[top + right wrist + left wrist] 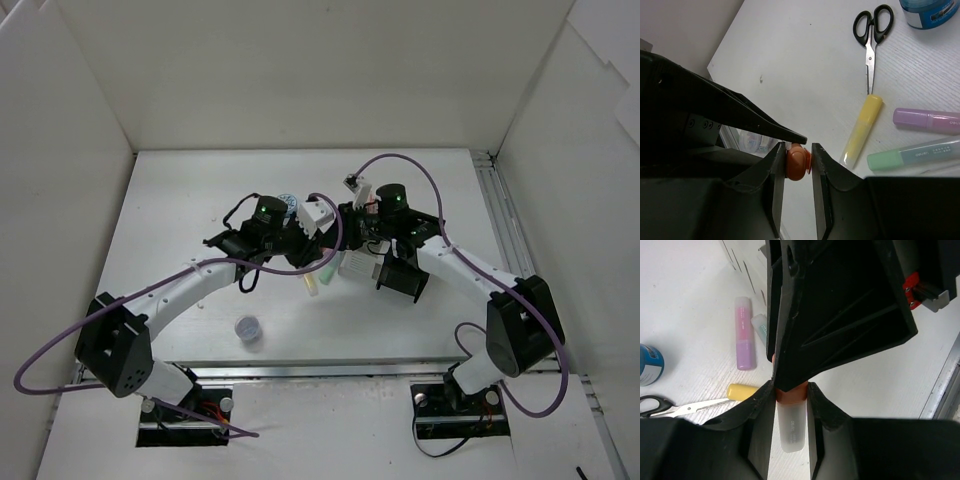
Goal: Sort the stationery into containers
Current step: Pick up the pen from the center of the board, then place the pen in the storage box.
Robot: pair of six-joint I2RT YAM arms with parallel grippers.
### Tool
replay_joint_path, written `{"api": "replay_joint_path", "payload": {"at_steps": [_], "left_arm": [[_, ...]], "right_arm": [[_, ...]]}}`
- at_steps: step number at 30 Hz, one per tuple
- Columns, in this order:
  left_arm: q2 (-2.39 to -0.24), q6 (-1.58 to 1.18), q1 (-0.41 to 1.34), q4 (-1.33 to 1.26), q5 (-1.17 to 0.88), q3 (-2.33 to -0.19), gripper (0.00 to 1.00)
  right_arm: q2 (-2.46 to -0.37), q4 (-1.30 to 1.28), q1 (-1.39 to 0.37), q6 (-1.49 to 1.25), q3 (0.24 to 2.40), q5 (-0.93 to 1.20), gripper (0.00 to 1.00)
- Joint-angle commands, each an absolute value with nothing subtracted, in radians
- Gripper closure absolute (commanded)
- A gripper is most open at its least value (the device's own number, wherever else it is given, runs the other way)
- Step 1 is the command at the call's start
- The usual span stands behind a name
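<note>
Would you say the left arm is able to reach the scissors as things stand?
Probably not yet. The left end effector is shut on the orange marker, whose other end the right end effector also grips. The scissors lie uncovered nearby, so releasing the marker first should free the way.

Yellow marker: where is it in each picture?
Top external: the yellow marker lies near the picture's middle.
Left wrist: it is at lower left, by the tip of the scissors.
Right wrist: it is right of centre, below the scissors' tip.
Shared landmark: the blue tin shows in all three views.
</note>
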State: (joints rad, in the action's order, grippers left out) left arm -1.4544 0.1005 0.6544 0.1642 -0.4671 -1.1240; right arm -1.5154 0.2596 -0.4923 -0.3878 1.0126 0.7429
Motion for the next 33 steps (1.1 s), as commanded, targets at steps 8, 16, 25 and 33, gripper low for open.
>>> {"api": "replay_joint_path", "payload": {"at_steps": [8, 16, 25, 33], "left_arm": [[-1.414, 0.121, 0.667, 0.063, -0.457, -1.198, 0.45], [-1.35, 0.115, 0.667, 0.049, -0.379, -1.146, 0.01], [-1.204, -0.024, 0.604, -0.028, -0.257, -1.011, 0.01], [-1.324, -0.201, 0.511, 0.1, -0.181, -1.072, 0.01]], "right_arm": [[-1.437, 0.272, -0.511, -0.35, 1.08, 0.724, 1.0], [-1.325, 0.135, -0.454, -0.25, 1.141, 0.418, 1.0], [-1.192, 0.037, -0.313, -0.177, 1.167, 0.08, 1.0], [-1.175, -0.072, -0.198, -0.135, 1.161, -0.176, 1.0]]}}
